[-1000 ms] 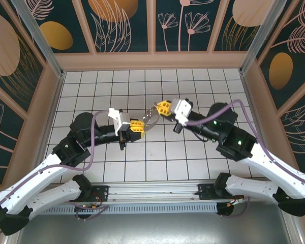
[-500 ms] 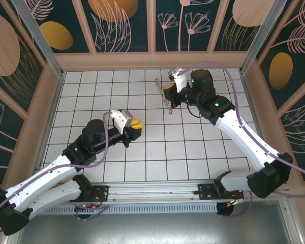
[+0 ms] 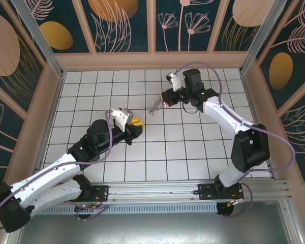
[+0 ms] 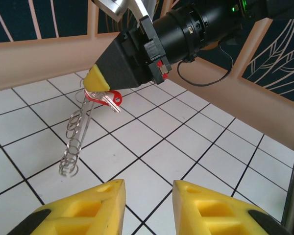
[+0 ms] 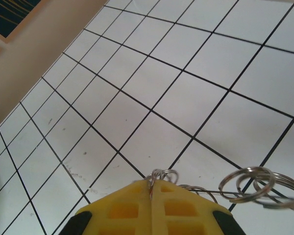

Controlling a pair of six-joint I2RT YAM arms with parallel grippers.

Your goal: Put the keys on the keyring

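My right gripper is shut on the keyring and holds it above the far middle of the floor. In the left wrist view the right gripper pinches the top of the thin keyring, which hangs down at a slant with several small split rings on it. A red-headed key and a silvery key dangle just under the pinch. In the right wrist view the shut gripper clamps wire loops, with more split rings at the right. My left gripper is open and holds nothing, nearer and to the left.
White tiled floor with black grout lines, walled by tan boards and patterned panels. The right arm's cable arcs over the right half. Both arm bases sit on the rail at the near edge.
The right gripper carried the keyring away from the left gripper, from the centre toward the far side, then settled slightly lower. The left gripper stayed near the centre left and opened.
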